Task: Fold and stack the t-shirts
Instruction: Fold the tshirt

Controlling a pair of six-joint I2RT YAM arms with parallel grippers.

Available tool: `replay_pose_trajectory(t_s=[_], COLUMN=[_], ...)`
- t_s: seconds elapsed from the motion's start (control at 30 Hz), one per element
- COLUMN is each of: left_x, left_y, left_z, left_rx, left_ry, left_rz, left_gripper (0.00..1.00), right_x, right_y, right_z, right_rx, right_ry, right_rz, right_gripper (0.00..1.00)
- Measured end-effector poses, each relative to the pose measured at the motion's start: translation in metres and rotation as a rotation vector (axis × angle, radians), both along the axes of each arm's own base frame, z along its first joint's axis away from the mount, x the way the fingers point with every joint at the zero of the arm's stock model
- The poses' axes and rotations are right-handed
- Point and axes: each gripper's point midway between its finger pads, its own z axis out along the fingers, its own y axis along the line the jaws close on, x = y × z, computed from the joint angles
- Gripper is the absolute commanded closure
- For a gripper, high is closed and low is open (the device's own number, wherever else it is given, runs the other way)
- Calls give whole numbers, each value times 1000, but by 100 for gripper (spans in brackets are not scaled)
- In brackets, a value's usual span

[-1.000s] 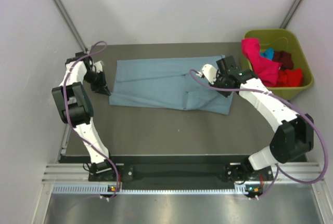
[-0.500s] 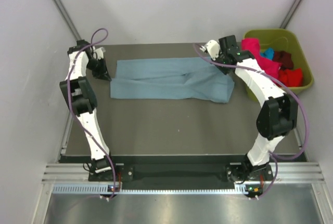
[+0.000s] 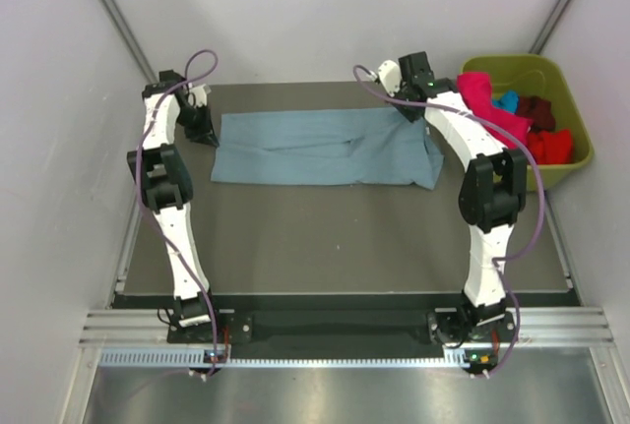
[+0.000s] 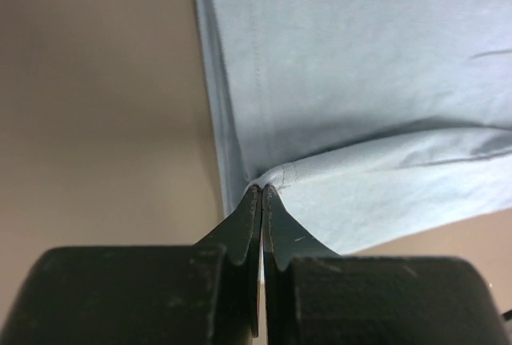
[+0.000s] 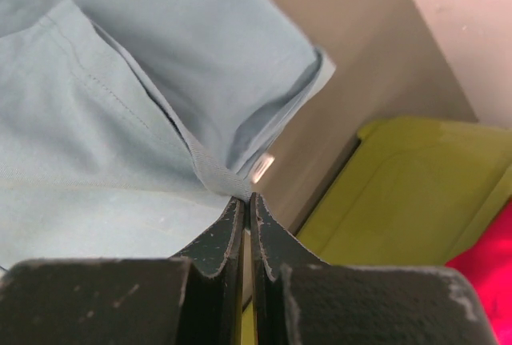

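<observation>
left gripper point(image 4: 262, 194) pinches tee point(image 3: 305, 153) at its 9 o'clock edge; right gripper point(image 5: 246, 201) pinches its 2 o'clock corner, bin point(image 3: 512, 60) near; bare table point(image 3: 325, 242) at 6.

The grey-blue t-shirt point(image 3: 325, 149) along the table's point(image 3: 335, 237) far edge is a plain, dusty tone with no print, and its hem stitching matches the cloth. The table is a flat dark grey-brown. At the far right corner stands an olive-green bin point(image 3: 551, 80), which looks yellower in the right wrist view. It holds a bright pink tee point(image 3: 487, 109), a turquoise tee point(image 3: 506, 101), a dark maroon tee point(image 3: 536, 109) and a red tee point(image 3: 551, 146), all plain. The left arm point(image 3: 162, 163) and right arm point(image 3: 487, 188) are white with black joints. The left gripper point(image 4: 262, 193) and right gripper point(image 5: 246, 199) are matt black, the right one flecked with pale scuffs.
</observation>
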Motion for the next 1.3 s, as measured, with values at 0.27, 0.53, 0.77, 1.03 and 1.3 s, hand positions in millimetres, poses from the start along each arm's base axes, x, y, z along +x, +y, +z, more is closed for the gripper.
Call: replay_pose_trajectory(t_s=[0.27, 0.53, 0.77, 1.03, 1.3], left_x=[7, 23, 32, 48, 63], left_y=[6, 12, 11, 10, 15], left_z=[-8, 2, -20, -30, -11], left_rx=[24, 52, 82, 147, 207], left_ry=[-2, -66, -58, -79, -164], left_rz=[18, 42, 43, 56, 98], left_gripper=[100, 100, 100, 82, 47], right_x=[23, 48, 67, 78, 82], right_y=[-10, -23, -22, -24, -33], right_z=[20, 12, -27, -74, -54], right_rx=[5, -3, -21, -51, -58], right_ry=[-80, -115, -84, -37, -111], right_rz=[-29, -70, -78, -99, -178], right_gripper=[100, 100, 100, 76, 29])
